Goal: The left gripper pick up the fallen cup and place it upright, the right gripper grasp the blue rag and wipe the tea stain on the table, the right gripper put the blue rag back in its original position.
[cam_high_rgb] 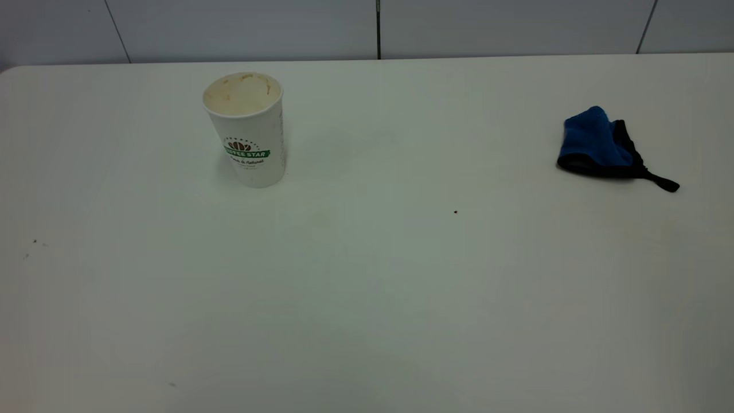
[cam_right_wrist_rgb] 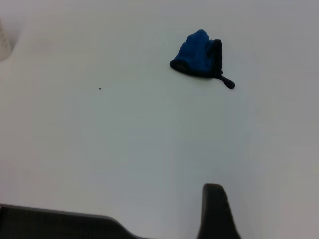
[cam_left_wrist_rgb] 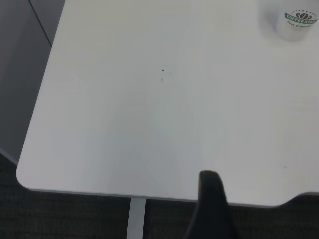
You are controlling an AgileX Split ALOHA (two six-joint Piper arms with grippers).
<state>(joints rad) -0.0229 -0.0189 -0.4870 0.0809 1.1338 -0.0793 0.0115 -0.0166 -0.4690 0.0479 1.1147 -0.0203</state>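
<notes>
The cup (cam_high_rgb: pixel 246 129) stands upright on the table (cam_high_rgb: pixel 401 287) at the back left, its tan-stained inside facing up. It also shows in the left wrist view (cam_left_wrist_rgb: pixel 297 20). The blue rag (cam_high_rgb: pixel 596 143) lies crumpled at the back right with its black strap tail trailing toward the right; it also shows in the right wrist view (cam_right_wrist_rgb: pixel 199 52). No tan-brown tea stain shows on the table. Neither arm is in the exterior view. A black part of my left gripper (cam_left_wrist_rgb: pixel 212 209) hangs over the table's near left edge, far from the cup. A black part of my right gripper (cam_right_wrist_rgb: pixel 215 211) hangs above the table, well short of the rag.
A tiny dark speck (cam_high_rgb: pixel 455 211) lies mid-table and shows in the right wrist view (cam_right_wrist_rgb: pixel 99 89). A few small specks (cam_high_rgb: pixel 34 242) lie at the left. The table's rounded near corner (cam_left_wrist_rgb: pixel 22 174) and a white leg (cam_left_wrist_rgb: pixel 135 219) show in the left wrist view. A grey wall (cam_high_rgb: pixel 367 28) rises behind the table.
</notes>
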